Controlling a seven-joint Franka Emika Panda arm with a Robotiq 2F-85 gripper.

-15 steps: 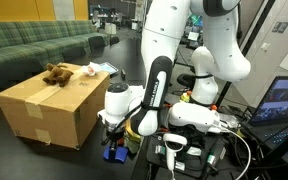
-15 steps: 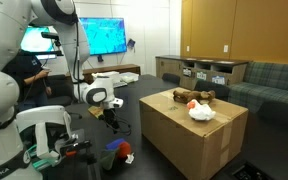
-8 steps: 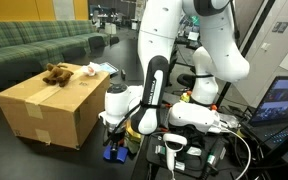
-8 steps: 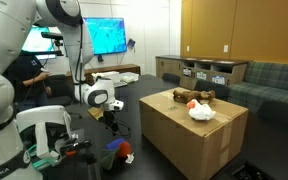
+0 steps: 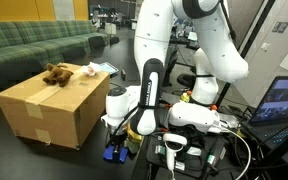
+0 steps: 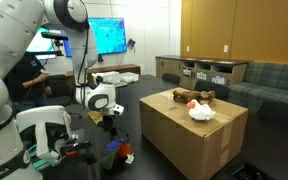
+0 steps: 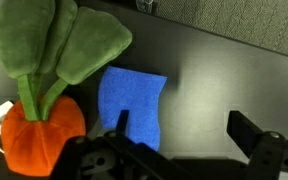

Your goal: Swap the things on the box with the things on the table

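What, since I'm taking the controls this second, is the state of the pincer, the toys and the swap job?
Pincer: open and empty, low over the blue fabric piece.
On the dark table: the blue fabric piece and the plush carrot lie side by side.
On the cardboard box: a brown plush toy and a white item.
Done: nothing swapped yet.
Left: move both table things onto the box and both box things down to the table. The blue piece looks like the nearest first grasp.
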